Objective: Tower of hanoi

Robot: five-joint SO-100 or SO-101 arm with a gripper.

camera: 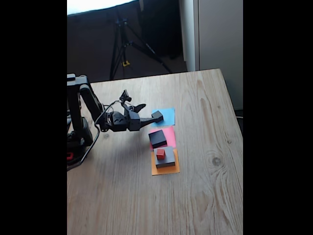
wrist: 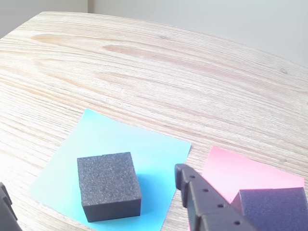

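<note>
Fixed view: soft, low-resolution, flanked by black bars; a blown-out white strip is glaring along the top edge. Daylight is washing the pale wooden plank table (camera: 195,147), and the black robot arm (camera: 80,112) is casting a faint shadow toward the lower right. Wrist view: brighter and sharper; the dark grey foam cube (wrist: 109,185) is shading the blue paper square (wrist: 120,144) at its right, while the table's far edge is bowing slightly.

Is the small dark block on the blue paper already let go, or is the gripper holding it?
Let go. In the wrist view the block sits flat on the blue paper, with the gripper open, its fingers clear of it.
</note>
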